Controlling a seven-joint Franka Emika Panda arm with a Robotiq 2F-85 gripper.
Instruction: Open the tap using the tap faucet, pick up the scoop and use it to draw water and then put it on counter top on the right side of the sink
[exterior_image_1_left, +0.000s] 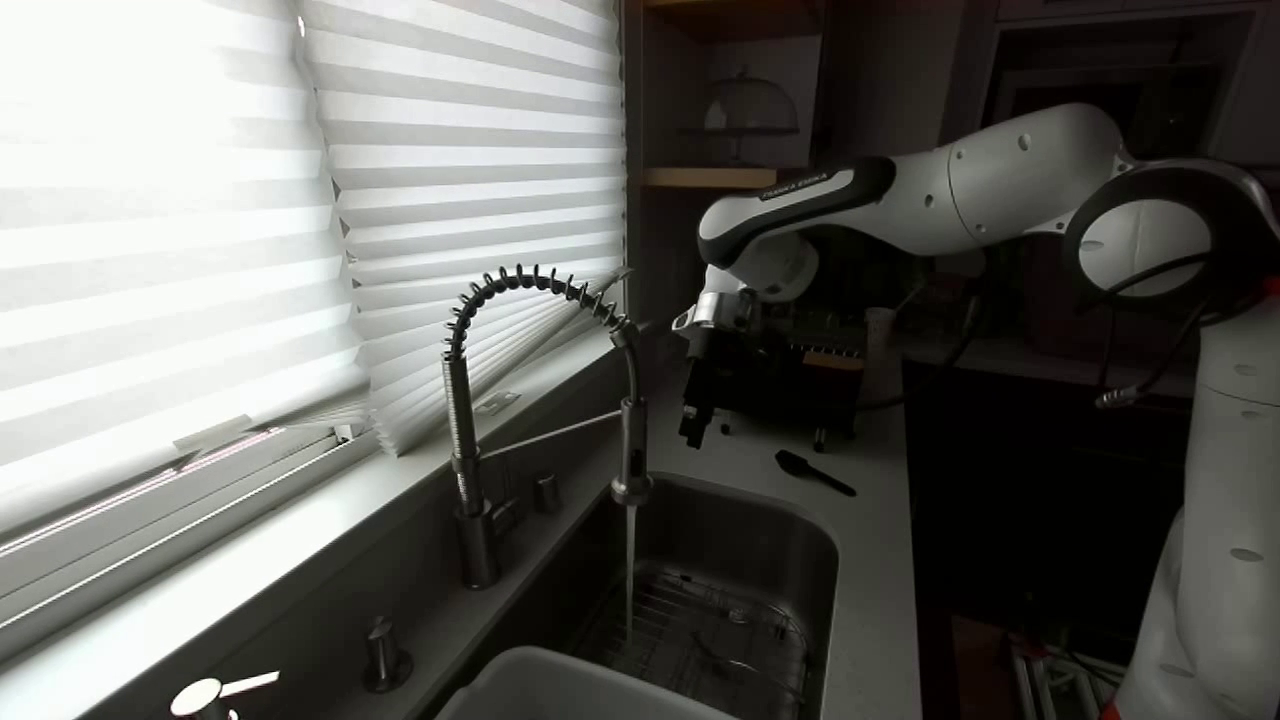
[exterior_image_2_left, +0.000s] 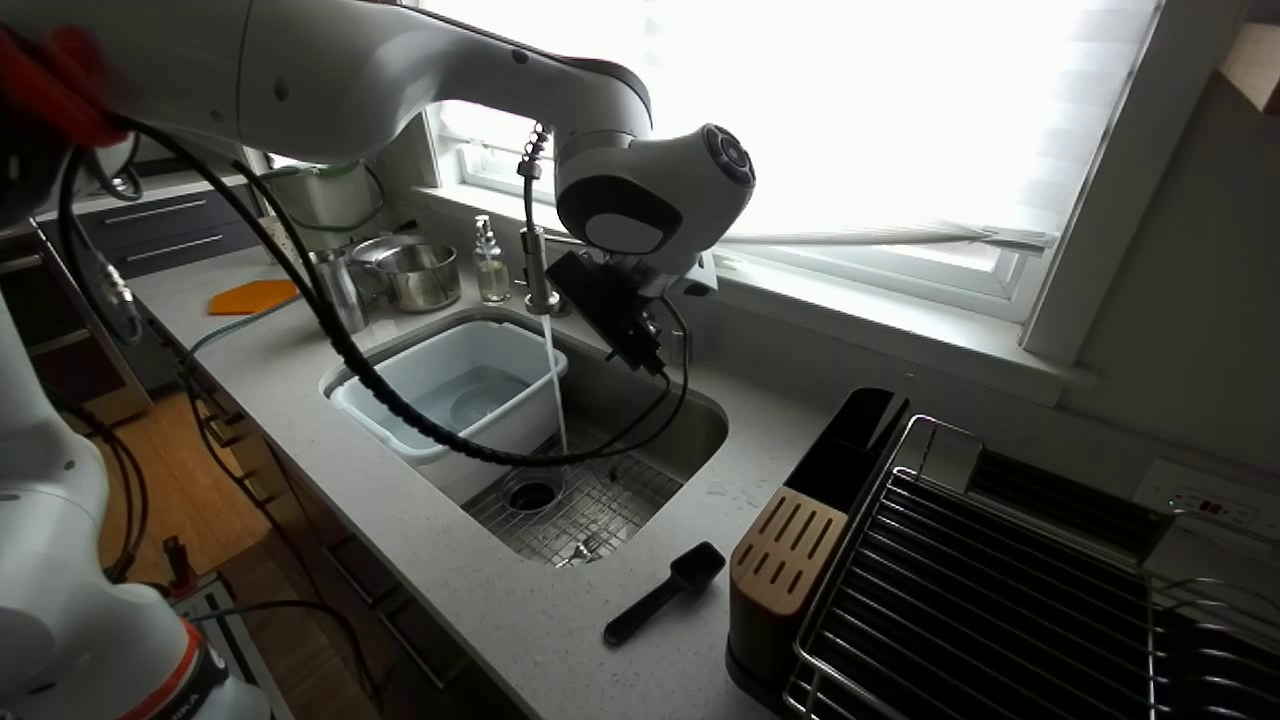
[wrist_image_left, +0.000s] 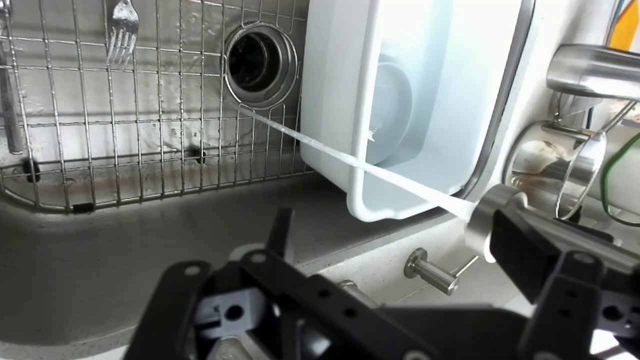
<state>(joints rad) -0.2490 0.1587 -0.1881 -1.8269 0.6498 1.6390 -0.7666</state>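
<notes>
You've got the gripper (wrist_image_left: 400, 241) spread wide, water (exterior_image_2_left: 555, 385) streaming from the tap (exterior_image_2_left: 538, 265) into the sink (exterior_image_2_left: 703, 438); in an exterior view the scoop (exterior_image_2_left: 668, 592) lies on the counter (exterior_image_2_left: 520, 605) at the sink's five o'clock.

metal sink (wrist_image_left: 110, 255), smooth counter top (exterior_image_2_left: 545, 600)

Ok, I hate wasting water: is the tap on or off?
On: in both exterior views, water streams from the tap down into the sink.

The scoop (exterior_image_2_left: 663, 597) and claw (wrist_image_left: 397, 240) are black, the tap (exterior_image_1_left: 634, 440) silver, the table (exterior_image_2_left: 530, 612) pale grey, the blind (exterior_image_1_left: 470, 130) striped.
</notes>
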